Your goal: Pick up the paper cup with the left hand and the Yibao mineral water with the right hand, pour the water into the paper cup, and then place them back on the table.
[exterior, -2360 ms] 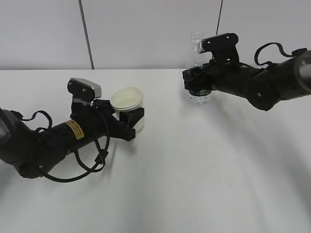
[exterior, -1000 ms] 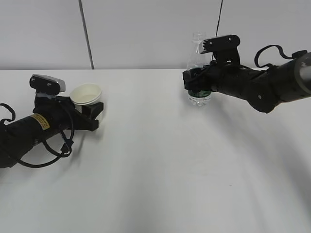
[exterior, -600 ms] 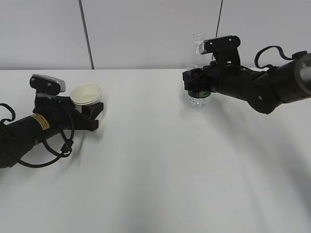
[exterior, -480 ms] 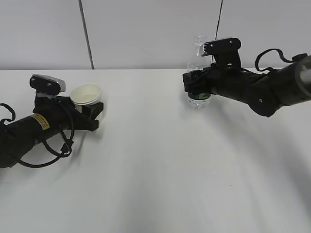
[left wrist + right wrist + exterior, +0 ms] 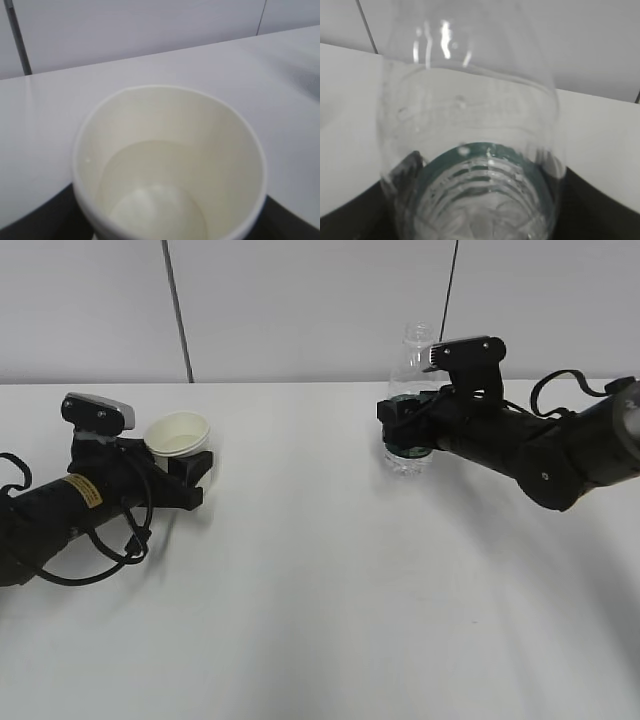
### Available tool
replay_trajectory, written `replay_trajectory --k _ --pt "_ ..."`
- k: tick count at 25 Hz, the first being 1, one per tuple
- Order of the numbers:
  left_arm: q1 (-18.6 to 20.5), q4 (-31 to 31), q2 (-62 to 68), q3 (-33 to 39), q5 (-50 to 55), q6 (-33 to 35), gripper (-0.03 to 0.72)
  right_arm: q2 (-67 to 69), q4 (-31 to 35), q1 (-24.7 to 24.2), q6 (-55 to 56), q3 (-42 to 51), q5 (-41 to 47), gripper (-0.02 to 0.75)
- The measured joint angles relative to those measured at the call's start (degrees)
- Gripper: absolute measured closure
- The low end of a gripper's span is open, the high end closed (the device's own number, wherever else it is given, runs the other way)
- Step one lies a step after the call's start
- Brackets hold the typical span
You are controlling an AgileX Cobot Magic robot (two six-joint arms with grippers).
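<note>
Paper cup [image 5: 178, 435] holds water, left end effector [image 5: 185, 480] gripping it; right end effector [image 5: 405, 425] grips bottle [image 5: 411, 400]; release from both remains.

The desk [image 5: 320, 600] is plain white. The paper cup [image 5: 178, 435] is cream-white, unpatterned, with a pale watery sheen inside. The Yibao mineral water [image 5: 412, 400] is clear plastic with ribbed lines and a dark green band around its middle. The left hand [image 5: 70, 505] is black with a grey top and a yellow sticker [image 5: 80, 490]. The right hand [image 5: 520, 440] is black, also grey-topped. The wall [image 5: 300, 300] behind is light grey with dark vertical seams.
</note>
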Motion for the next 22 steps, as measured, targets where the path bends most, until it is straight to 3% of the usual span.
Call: replay_trajectory --k 22 --pt "0.00 0.00 0.00 0.00 0.00 0.05 0.253 5.00 1.54 -1.08 -0.64 0.96 -8.13 0.248"
